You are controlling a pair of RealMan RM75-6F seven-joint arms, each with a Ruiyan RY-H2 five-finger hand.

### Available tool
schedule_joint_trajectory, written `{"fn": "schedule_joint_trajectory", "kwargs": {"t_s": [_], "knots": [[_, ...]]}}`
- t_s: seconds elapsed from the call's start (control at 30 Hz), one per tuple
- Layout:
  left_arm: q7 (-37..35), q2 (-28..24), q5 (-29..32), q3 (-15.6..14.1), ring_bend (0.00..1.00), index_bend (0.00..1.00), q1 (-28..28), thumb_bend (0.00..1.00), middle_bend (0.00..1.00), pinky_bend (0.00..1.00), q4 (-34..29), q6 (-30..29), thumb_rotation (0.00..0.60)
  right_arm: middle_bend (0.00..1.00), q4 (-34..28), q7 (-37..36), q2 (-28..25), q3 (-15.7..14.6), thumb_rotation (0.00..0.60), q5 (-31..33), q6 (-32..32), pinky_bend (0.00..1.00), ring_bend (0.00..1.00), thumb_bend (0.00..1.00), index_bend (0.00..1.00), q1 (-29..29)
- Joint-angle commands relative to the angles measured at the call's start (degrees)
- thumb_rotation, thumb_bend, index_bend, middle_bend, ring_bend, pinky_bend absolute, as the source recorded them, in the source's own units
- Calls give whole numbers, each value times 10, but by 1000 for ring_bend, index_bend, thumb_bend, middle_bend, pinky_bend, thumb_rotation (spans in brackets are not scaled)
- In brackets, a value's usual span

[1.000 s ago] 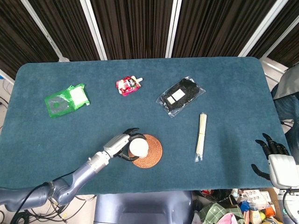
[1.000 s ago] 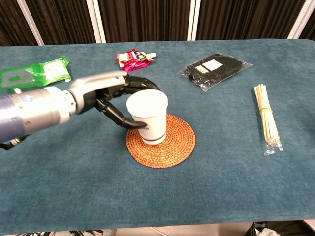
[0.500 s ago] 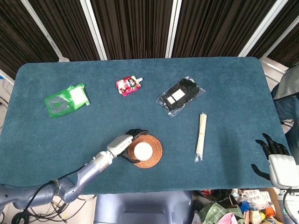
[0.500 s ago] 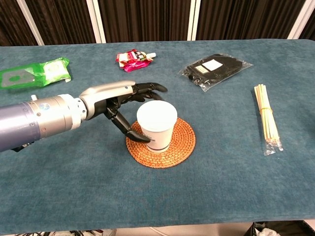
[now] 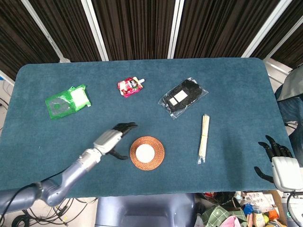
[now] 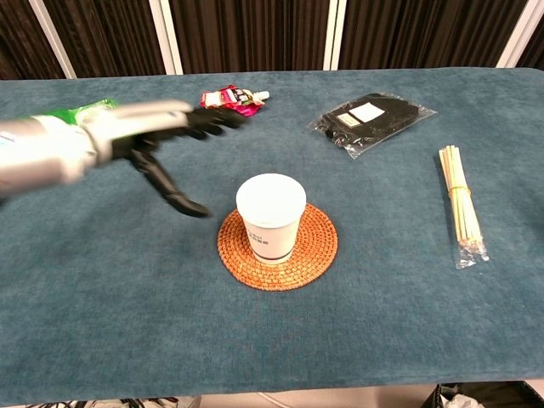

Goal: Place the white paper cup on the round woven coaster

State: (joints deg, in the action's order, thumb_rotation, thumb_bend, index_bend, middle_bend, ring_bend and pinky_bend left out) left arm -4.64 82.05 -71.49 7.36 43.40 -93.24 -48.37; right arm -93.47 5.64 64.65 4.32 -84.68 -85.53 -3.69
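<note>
The white paper cup (image 5: 145, 152) (image 6: 270, 218) stands upright on the round woven coaster (image 5: 157, 159) (image 6: 314, 252), near its middle. My left hand (image 5: 113, 140) (image 6: 161, 140) is open, fingers spread, a little to the left of the cup and apart from it. It holds nothing. My right hand (image 5: 277, 158) is open at the far right, off the table's edge, and shows only in the head view.
A green wipes packet (image 5: 67, 101) lies at the far left. A pink pouch (image 5: 129, 86) (image 6: 231, 101) and a black packet (image 5: 182, 97) (image 6: 371, 116) lie behind the coaster. A bundle of wooden sticks (image 5: 204, 137) (image 6: 461, 205) lies to the right.
My left hand let go of the cup on the coaster and drew back to the left, its fingers spreading. The cup stays upright. The right hand has not moved.
</note>
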Motion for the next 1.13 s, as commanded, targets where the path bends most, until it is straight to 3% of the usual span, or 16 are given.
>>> {"fn": "schedule_joint_trajectory", "kwargs": {"t_s": [0.03,0.1,0.2,0.5,0.7,0.97,1.13], "knots": [[163,-146,115,-24,0,0,-46,20,0,0,-164,-74,600,64,0,1,0,-1,600,-1,-1,192,185,133,217,1],[192,-201,125,-34,0,0,-67,20,0,0,-215,-110,600,64,0,1,0,0,600,0,-1,192,185,133,217,1],[193,-252,89,-49,0,0,-103,20,0,0,-245,-157,600,64,-1,1,0,0,600,0,-1,193,185,133,217,0],[92,-351,-86,-121,0,0,-229,21,2,0,-225,-272,600,63,1,0,4,1,600,-8,-7,192,186,134,214,0],[3,-338,-136,-143,0,0,-287,20,2,0,-152,-320,600,63,4,-3,6,1,600,-11,-9,192,185,133,213,-1],[-107,-287,-196,-135,0,0,-318,21,2,0,-33,-370,600,63,4,-6,8,2,600,-14,-11,192,185,134,213,-2],[-133,-276,-204,-125,0,0,-319,21,2,0,-12,-374,600,64,2,-5,10,2,600,-14,-11,192,185,133,213,-2]]}}
